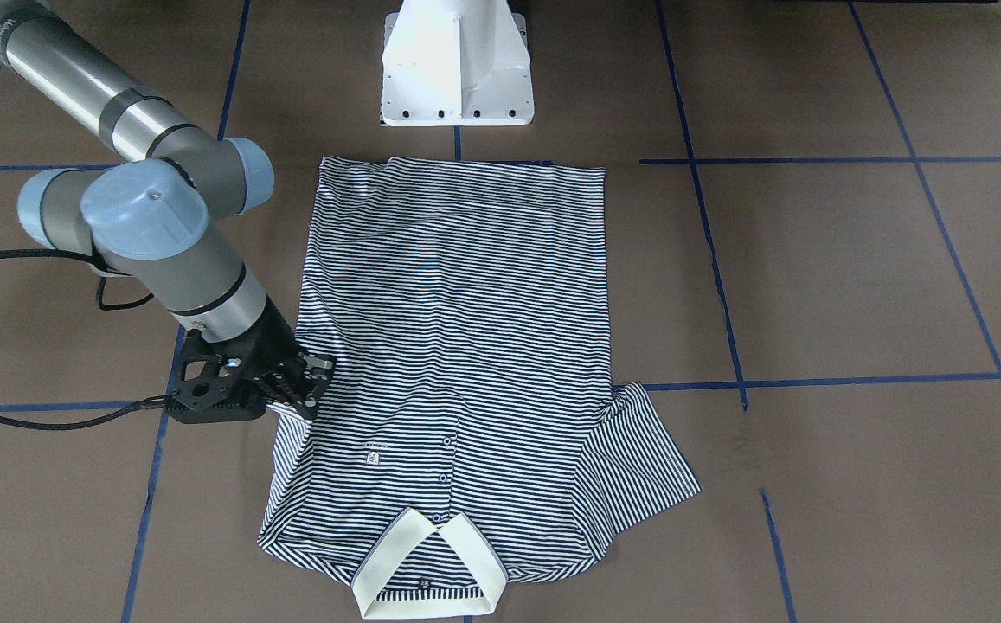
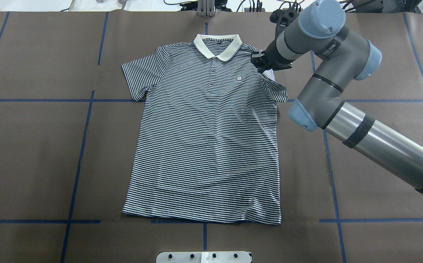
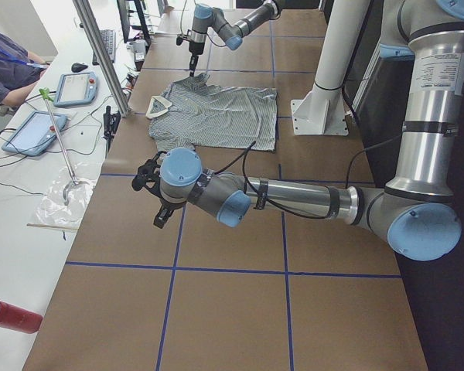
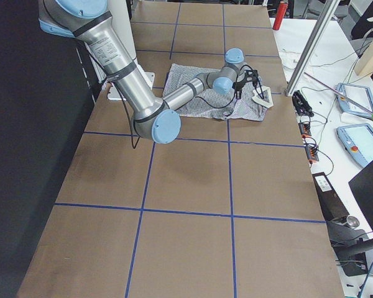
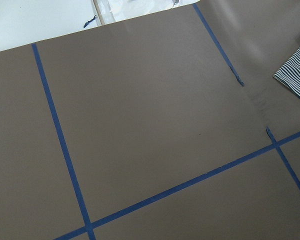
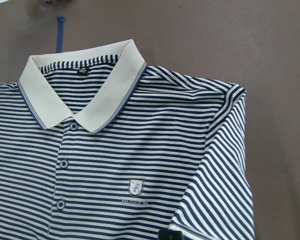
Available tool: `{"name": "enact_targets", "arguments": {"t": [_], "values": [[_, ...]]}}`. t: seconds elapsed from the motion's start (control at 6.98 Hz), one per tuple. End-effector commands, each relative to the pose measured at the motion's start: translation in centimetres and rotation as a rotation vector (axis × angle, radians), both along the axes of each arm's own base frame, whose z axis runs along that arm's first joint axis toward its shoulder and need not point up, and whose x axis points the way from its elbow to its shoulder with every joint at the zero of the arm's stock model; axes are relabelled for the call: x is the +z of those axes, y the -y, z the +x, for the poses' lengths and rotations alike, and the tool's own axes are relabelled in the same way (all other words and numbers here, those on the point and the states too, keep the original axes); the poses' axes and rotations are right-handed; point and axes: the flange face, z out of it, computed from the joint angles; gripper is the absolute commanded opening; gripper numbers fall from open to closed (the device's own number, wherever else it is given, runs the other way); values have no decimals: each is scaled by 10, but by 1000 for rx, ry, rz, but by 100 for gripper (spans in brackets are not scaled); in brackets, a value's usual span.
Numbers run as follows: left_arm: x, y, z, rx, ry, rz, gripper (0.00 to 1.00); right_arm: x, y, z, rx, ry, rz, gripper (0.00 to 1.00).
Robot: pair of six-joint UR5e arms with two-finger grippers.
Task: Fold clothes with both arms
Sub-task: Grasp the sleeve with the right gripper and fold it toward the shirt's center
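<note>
Nearest us, the thin-striped navy-and-white polo shirt [image 2: 204, 146] lies flat and face up on the brown paper-covered counter [image 2: 32, 153], hem our way. Farther out, the right arm's black gripper [image 1: 318, 385] sits at the short sleeve [image 6: 220, 190]; it is shut, unlike the open left gripper [image 3: 151, 197], which is well apart. We'd pinch only the sleeve hem and sweep it inward, low.

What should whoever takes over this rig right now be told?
Right gripper: at the shirt, by its sleeve on the robot's right; shut, gripping the sleeve.
Left gripper: over bare table, clear of the shirt; open.
Shirt: spread front up, collar far from the robot.
Done: no fold finished yet; the sleeve on the robot's right is being folded inward.
Left: every fold.
</note>
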Motion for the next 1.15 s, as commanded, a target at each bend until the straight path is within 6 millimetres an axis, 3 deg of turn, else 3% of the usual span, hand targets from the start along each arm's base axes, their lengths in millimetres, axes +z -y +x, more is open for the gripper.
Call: {"name": "enact_targets", "arguments": {"t": [0.0,0.14,0.29,0.43,0.57,0.72,1.0], "values": [[1,-1,0,0,0,-1,100,-32,16,-63,76,-74,-2,0],[1,-1,0,-3,0,-5,100,-30,29,-76,101,-110,2,0],[0,0,0,-4,-1,-4,100,-28,31,-75,99,-116,6,0],[-1,1,1,-16,-9,-22,100,-27,32,-75,98,-102,19,65],[-1,1,2,-15,-9,-25,100,-28,32,-74,98,-99,23,100],[-11,9,4,-25,-16,-31,100,-23,29,-74,97,-72,46,100],[-60,43,46,-39,-59,-83,100,-28,25,-69,77,-26,59,100]]}}
